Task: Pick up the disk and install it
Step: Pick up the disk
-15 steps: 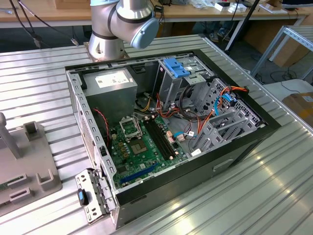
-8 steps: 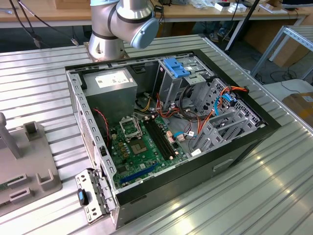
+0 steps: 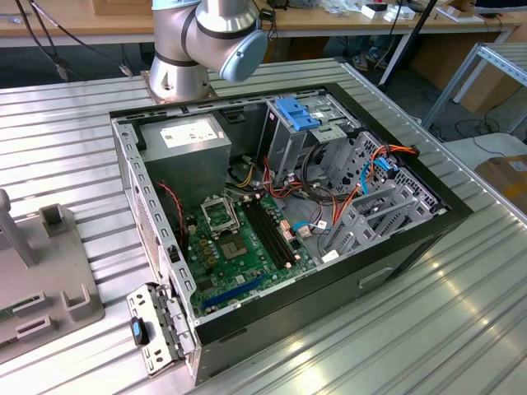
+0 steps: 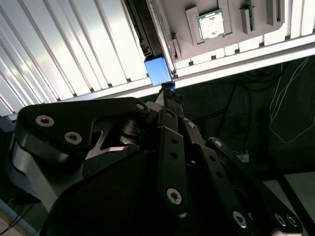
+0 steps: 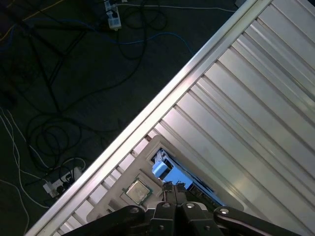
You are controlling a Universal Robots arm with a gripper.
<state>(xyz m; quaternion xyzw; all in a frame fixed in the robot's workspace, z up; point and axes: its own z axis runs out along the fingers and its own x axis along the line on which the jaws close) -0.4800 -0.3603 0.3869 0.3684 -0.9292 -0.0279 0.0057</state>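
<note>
You see an open black computer case [image 3: 354, 280] lying on the ribbed metal surface [image 3: 412, 346]. Inside, a green motherboard [image 3: 239, 247] lies near a grey box with a white label [image 3: 185, 136] and a grey metal cage with a light-blue top [image 3: 295, 115].

ribbed metal table [image 3: 461, 329] (glare-streaked) | wooden desk [image 3: 74, 18] behind | dark floor [image 5: 88, 83] | power strip [image 5: 61, 181]

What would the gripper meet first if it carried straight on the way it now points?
Most likely the blue tab of the disk, right ahead of the gripper in both wrist views, on the ribbed table near its edge. Depth is unclear; they may already touch.
</note>
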